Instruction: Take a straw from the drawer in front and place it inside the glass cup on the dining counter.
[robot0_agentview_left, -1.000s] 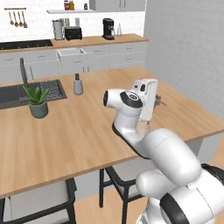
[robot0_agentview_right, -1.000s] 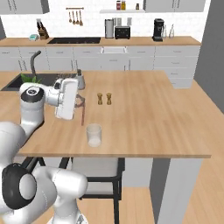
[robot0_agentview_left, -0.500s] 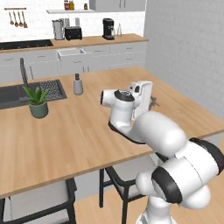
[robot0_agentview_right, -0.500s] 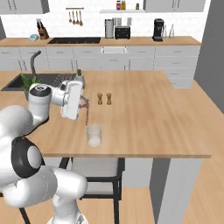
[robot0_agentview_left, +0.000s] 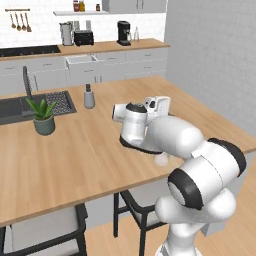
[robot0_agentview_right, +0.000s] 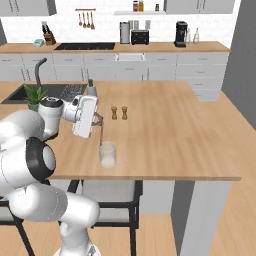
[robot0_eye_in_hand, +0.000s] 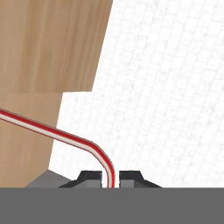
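The arm has swung further over the dining counter (robot0_agentview_right: 165, 125) since a moment ago, so the gripper (robot0_agentview_right: 98, 121) now sits just above the glass cup (robot0_agentview_right: 107, 154) near the middle of the right base view. Its two tips are pinched together on the straw (robot0_eye_in_hand: 65, 136), which hangs down over the cup's rim. In the left base view the arm hides most of the cup (robot0_agentview_left: 161, 159), and two small brown shakers (robot0_agentview_right: 119, 112) stand behind it.

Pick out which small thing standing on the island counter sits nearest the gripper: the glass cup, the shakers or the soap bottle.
The glass cup. It stands by the counter's near edge, just below the gripper and its straw; the shakers and soap bottle stand farther back.
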